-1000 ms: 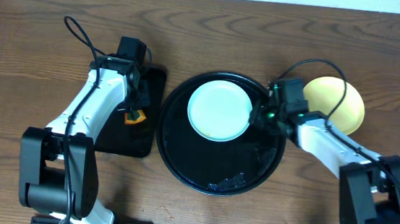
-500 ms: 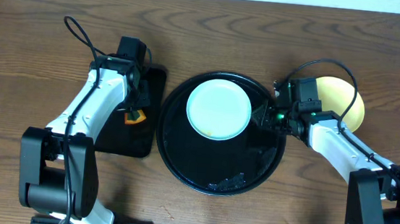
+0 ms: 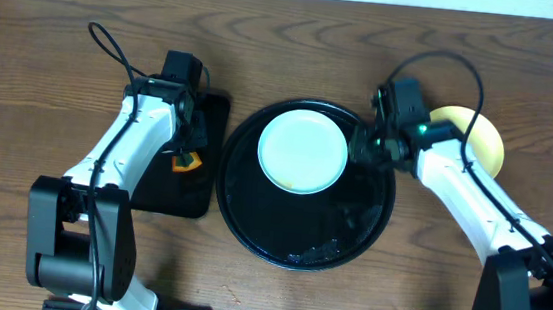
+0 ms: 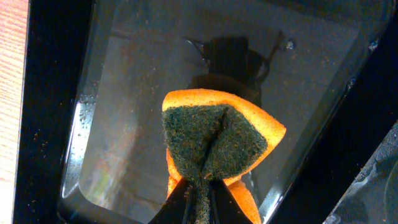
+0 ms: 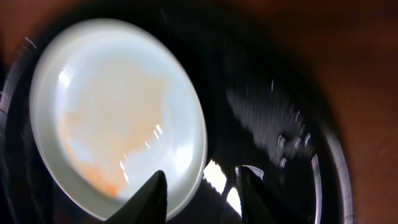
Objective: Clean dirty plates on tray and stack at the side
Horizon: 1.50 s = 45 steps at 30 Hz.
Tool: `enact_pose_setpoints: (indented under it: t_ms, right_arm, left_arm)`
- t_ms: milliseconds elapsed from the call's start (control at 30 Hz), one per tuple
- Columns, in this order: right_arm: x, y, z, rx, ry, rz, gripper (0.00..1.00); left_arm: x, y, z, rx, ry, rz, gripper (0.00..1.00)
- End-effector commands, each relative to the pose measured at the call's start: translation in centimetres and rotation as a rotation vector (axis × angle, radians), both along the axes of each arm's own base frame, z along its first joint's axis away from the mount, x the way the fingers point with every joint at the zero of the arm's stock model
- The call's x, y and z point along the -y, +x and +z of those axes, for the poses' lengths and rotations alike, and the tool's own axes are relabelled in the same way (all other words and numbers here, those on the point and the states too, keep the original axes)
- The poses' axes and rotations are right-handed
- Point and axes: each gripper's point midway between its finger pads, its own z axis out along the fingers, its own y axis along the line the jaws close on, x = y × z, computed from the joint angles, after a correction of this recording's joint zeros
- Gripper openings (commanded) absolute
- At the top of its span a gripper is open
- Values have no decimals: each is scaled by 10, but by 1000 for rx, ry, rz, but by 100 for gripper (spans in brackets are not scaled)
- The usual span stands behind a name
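Overhead: one mint-white plate [image 3: 303,152] lies in the back half of the round tray [image 3: 335,235]. A yellow plate [image 3: 480,143] sits off it on the bare surface [image 3: 524,76] to the right, partly under your right arm. Your right hand [image 3: 359,147] is at the mint-white plate's right rim; your left hand [image 3: 187,155] hangs over the rectangular tray [image 3: 198,196].

Left wrist: that hand is clamped on a folded orange-and-green sponge [image 4: 214,146], over the tray floor.

Right wrist: the fingers [image 5: 154,196] stand apart, one over the plate's edge, the other over the black tray. The frame is blurred, so I cannot tell whether either touches. An orange sauce smear [image 5: 102,177] shows on the plate.

This looks like the scrubbing step for this plate. Next you'd likely pin its rim with the right hand, then carry the sponge across onto the smear, keeping the plate from sliding on the glossy tray.
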Motion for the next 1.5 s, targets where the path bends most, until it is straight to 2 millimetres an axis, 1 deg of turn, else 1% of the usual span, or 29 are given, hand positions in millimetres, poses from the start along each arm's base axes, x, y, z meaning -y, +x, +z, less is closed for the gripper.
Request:
enact_pose_setpoints:
  t_ms: [0,67,133,200,367,500,733,767,867,933,967,1133,1267,1400,1467]
  right_arm:
    - [-3,18,28,113,-87,33,38]
    - [-9,15,27,114,-86,48,38]
    - [-15,9,21,95,-86,55,38]
    - [-20,2,10,64,-92,55,38]
    - [-23,-14,-24,-22,-143,25,36]
    - [-24,-19,-47,-80,-164,17,34]
    - [-20,-28,-78,-167,-197,-9,31]
    - [-20,-28,-81,-174,-200,-9,29]
    - [-19,-30,-84,-183,-205,-8,12]
    - [-19,-31,-85,-189,-205,-7,4]
    - [-20,-31,-85,-190,-203,-6,2]
    - [-24,-33,-85,-204,-178,2,1]
    - [-28,-31,-84,-197,-155,21,1]
    - [-45,-31,-80,-201,-56,83,1]
    - [-50,-29,-78,-199,-15,95,1]
  left_arm:
    - [-2,-1,3,9,1,-2,8]
    - [-2,-1,3,9,1,-2,8]
    - [-2,-1,3,9,1,-2,8]
    - [-1,-1,3,10,1,-2,8]
    - [-1,-1,3,11,0,-2,8]
    - [-1,-1,3,11,0,-2,8]
    - [-1,-1,3,11,0,-2,8]
    - [-1,-1,3,11,0,-2,8]
    - [-1,-1,3,12,0,-2,9]
    - [-1,-1,3,11,0,-2,9]
    - [-1,-1,3,11,0,-2,9]
    - [-1,-1,3,11,0,-1,9]
    - [-1,-1,3,12,0,-2,8]
    - [-1,-1,3,11,0,-2,8]
    - [-1,-1,3,11,0,-2,9]
